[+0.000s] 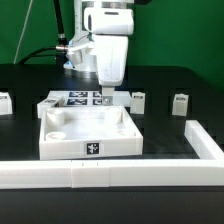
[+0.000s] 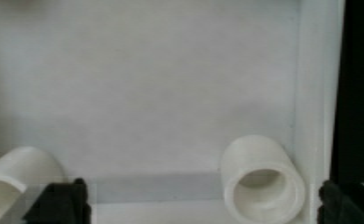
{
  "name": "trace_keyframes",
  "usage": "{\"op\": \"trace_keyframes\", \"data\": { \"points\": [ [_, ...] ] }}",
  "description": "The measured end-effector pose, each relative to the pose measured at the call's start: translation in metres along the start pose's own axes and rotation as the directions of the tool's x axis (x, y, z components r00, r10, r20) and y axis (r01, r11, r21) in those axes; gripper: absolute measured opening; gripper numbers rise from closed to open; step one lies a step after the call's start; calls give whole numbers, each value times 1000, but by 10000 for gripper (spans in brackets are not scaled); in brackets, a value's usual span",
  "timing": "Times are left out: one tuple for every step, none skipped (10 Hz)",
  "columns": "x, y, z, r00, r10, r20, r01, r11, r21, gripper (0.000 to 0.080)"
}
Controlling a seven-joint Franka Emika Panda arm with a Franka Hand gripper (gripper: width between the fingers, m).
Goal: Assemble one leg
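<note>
Green cloth (image 1: 190, 30) hangs at the back, and in front of it is a black table (image 1: 30, 80). On the table lies a big flat white square panel (image 1: 60, 148) with a raised edge all round and a small black-and-white tag on its front wall. Just behind it lies the thin white marker board (image 1: 72, 98). A long white fence of plastic bars (image 1: 110, 176) runs along the front and up the exterior view's right. Three small chunky white plastic blocks stand on the table, apart from the panel: the first leg (image 1: 5, 102) at the exterior view's far left, the second leg (image 1: 139, 98) just past the panel's far corner, and the third leg (image 1: 181, 103) further to the exterior view's right. The white robot arm's gripper (image 1: 108, 94) hangs low over that far corner, near the second leg but not touching it. In the wrist view the gripper (image 2: 205, 203) has its black fingers (image 2: 63, 203) wide apart with nothing held, and a round white socket (image 2: 259, 178) sits on the panel floor between them, with another socket (image 2: 15, 180) off to the side
</note>
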State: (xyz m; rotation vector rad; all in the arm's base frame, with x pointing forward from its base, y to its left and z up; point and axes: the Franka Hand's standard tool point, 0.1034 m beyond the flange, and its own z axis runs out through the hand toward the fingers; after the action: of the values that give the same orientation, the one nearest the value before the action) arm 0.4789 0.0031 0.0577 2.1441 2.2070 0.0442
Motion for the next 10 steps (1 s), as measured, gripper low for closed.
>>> {"op": "trace_keyframes", "data": {
  "points": [
    [0, 0, 0, 1000, 0, 0, 0, 1000, 0, 650],
    [-2, -1, 2, 1000, -12, 0, 12, 1000, 1, 650],
    [-10, -10, 9, 1000, -25, -2, 25, 1000, 10, 650],
    [-15, -19, 15, 1000, -15, -2, 15, 1000, 20, 650],
    [-17, -25, 18, 1000, -14, -3, 14, 1000, 28, 650],
    [-18, -30, 23, 1000, -9, -5, 9, 999, 40, 650],
    [-19, -34, 29, 1000, -5, -7, 5, 999, 52, 650],
    [-19, -37, 35, 1000, -4, -10, 5, 998, 64, 650],
    [-18, -39, 42, 1000, -6, -12, 7, 997, 74, 650],
    [-17, -38, 45, 1000, -7, -14, 8, 997, 79, 650]
  ]
}}
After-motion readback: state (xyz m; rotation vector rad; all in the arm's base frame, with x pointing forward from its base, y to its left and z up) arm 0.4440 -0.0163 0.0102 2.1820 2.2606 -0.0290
